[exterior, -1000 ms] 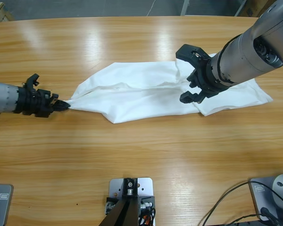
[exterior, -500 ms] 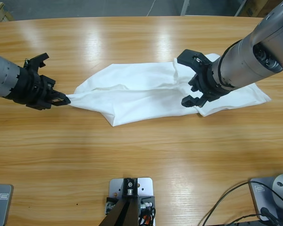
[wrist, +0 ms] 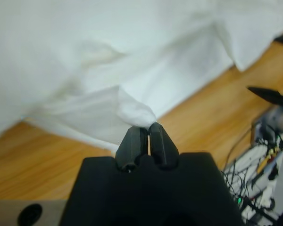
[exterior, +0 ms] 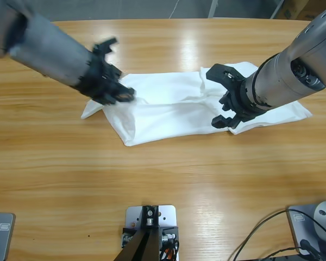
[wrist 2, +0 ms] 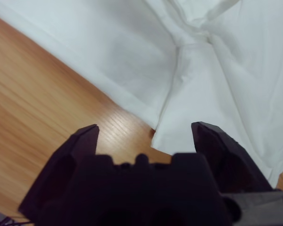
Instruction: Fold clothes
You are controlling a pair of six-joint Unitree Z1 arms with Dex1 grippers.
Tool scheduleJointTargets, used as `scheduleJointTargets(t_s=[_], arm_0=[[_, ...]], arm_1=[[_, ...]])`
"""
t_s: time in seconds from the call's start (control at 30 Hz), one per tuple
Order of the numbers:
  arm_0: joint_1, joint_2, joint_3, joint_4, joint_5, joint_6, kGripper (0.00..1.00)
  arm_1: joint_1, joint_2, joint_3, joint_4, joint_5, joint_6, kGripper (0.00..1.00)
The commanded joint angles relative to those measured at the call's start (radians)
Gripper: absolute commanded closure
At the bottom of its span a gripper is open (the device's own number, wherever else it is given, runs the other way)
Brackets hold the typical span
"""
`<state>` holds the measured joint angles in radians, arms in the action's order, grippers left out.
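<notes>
the white t-shirt [exterior: 195,106] is lying crumpled across the middle of the table [exterior: 163,179], stretching from left of centre to the right side of the high view. the left tool [exterior: 117,93] is sitting at the shirt's left end, in the upper left part of the frame, and the left wrist view is showing its jaws pinched tight on a small peak of cloth [wrist: 134,113]. the right tool [exterior: 225,100] is hovering over the shirt's right portion with its jaws spread wide and nothing between them; in the right wrist view, a fabric edge and a strip of bare wood are lying below the gap.

the main risk, as i am judging it, is coming from how little cloth the left tool is holding. only a thin pinch is sitting between the jaw tips, so any pull across the table could be letting it slip free and leaving the fold half made. a second risk is bunching: the shirt is already wrinkled and doubled near the bottom left of the cloth, and dragging one end over it while the other end is lying loose could be piling up layers rather than laying a clean fold. the right tool, if it is closing where it is, may be catching only a single edge, or both layers at the seam, and the pictures are not showing which.
</notes>
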<state>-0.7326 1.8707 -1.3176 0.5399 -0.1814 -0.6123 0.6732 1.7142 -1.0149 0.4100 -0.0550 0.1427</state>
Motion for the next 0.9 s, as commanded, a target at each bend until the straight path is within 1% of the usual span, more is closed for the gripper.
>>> scheduleJointTargets(t_s=[0.03, 0.07, 0.1, 0.13, 0.23, 0.27, 0.33, 0.37, 0.4, 0.43, 0.5, 0.53, 0.6, 0.67, 0.7, 0.77, 0.83, 0.9], arm_0=[[-0.088, 0.141, -0.007, -0.041, -0.068, 0.006, 0.655], [-0.091, 0.135, -0.007, -0.045, -0.064, 0.017, 0.484], [-0.093, 0.118, -0.009, -0.051, -0.049, 0.044, 0.37], [-0.093, 0.098, -0.01, -0.054, -0.028, 0.07, 0.359], [-0.09, -0.008, -0.013, -0.055, 0.083, 0.151, 0.241], [-0.085, -0.044, -0.02, -0.058, 0.094, 0.181, 0.211], [-0.067, -0.106, -0.033, -0.047, 0.108, 0.197, 0.207], [-0.052, -0.133, -0.031, -0.001, 0.148, 0.183, 0.207], [-0.025, -0.155, -0.016, 0.065, 0.184, 0.132, 0.207], [0.007, -0.18, 0.032, 0.105, 0.207, 0.044, 0.208], [0.081, -0.214, 0.172, 0.102, 0.212, -0.096, 0.229], [0.119, -0.218, 0.235, 0.084, 0.196, -0.151, 0.252], [0.206, -0.224, 0.342, 0.006, 0.131, -0.227, 0.253], [0.281, -0.213, 0.406, -0.061, 0.075, -0.267, 0.253], [0.317, -0.192, 0.421, -0.083, 0.057, -0.277, 0.253], [0.361, -0.148, 0.428, -0.126, 0.031, -0.286, 0.253], [0.386, -0.101, 0.427, -0.178, 0.007, -0.309, 0.253], [0.392, -0.055, 0.421, -0.221, -0.016, -0.337, 0.253]], arm_1=[[0.012, 0.024, 0.029, -0.012, 0.016, 0.014, 0.197], [0.012, 0.025, 0.029, -0.013, 0.017, 0.014, 0.197], [0.012, 0.025, 0.029, -0.013, 0.018, 0.014, 0.197], [0.012, 0.026, 0.029, -0.013, 0.019, 0.014, 0.197], [0.012, 0.029, 0.024, -0.018, 0.02, 0.014, 0.197], [0.012, 0.031, 0.022, -0.022, 0.022, 0.015, 0.197], [0.013, 0.036, 0.021, -0.033, 0.03, 0.018, 0.197], [0.013, 0.038, 0.021, -0.035, 0.032, 0.02, 0.197], [0.014, 0.038, 0.021, -0.036, 0.032, 0.021, 0.197], [0.014, 0.039, 0.023, -0.036, 0.033, 0.021, 0.197], [0.014, 0.04, 0.025, -0.036, 0.034, 0.021, 0.197], [0.014, 0.042, 0.025, -0.036, 0.035, 0.021, 0.197], [0.014, 0.042, 0.025, -0.036, 0.035, 0.021, 0.197], [0.014, 0.043, 0.027, -0.036, 0.035, 0.021, 0.197], [0.014, 0.044, 0.028, -0.036, 0.036, 0.021, 0.197], [0.014, 0.048, 0.029, -0.036, 0.037, 0.021, 0.197], [0.014, 0.047, 0.029, -0.036, 0.035, 0.021, 0.197], [0.014, 0.045, 0.029, -0.036, 0.035, 0.021, 0.197]])
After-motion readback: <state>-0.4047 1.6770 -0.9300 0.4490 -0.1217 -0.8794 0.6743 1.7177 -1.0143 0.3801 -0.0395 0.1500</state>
